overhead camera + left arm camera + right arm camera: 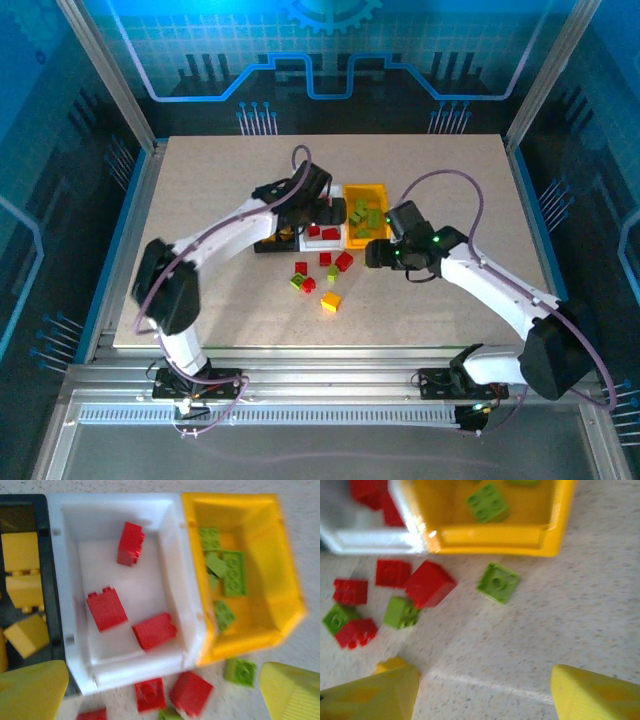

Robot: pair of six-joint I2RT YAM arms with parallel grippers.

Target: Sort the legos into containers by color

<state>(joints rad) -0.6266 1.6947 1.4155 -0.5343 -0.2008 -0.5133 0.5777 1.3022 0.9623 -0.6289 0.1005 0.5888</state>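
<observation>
— What is the setting?
— A speckled beige table [200, 300] inside a blue-lit metal frame. Take the white bin [170, 545] as the marker: it sits mid-table.
— And to its left?
— The black bin [22, 515] touches its left wall and holds yellow bricks [20, 552].
— Inside the white one?
— Three red bricks [106, 609] lie apart on its floor.
— To its right?
— The yellow-orange bin [270, 570] touches its right wall, with several green bricks [232, 572] inside.
— Any unsorted?
— Yes. Loose bricks [343, 262] lie on the table just in front of the white bin, red and green, with a single yellow brick [330, 301] farthest from it. One flat green brick [498, 582] lies to the right of the white bin's near corner.
— The grippers?
— The left gripper [161, 690] hangs over the white bin, fingers spread wide, nothing between them. The right gripper [482, 690] is in front and to the right of the white bin, fingers apart over bare table, empty.
</observation>
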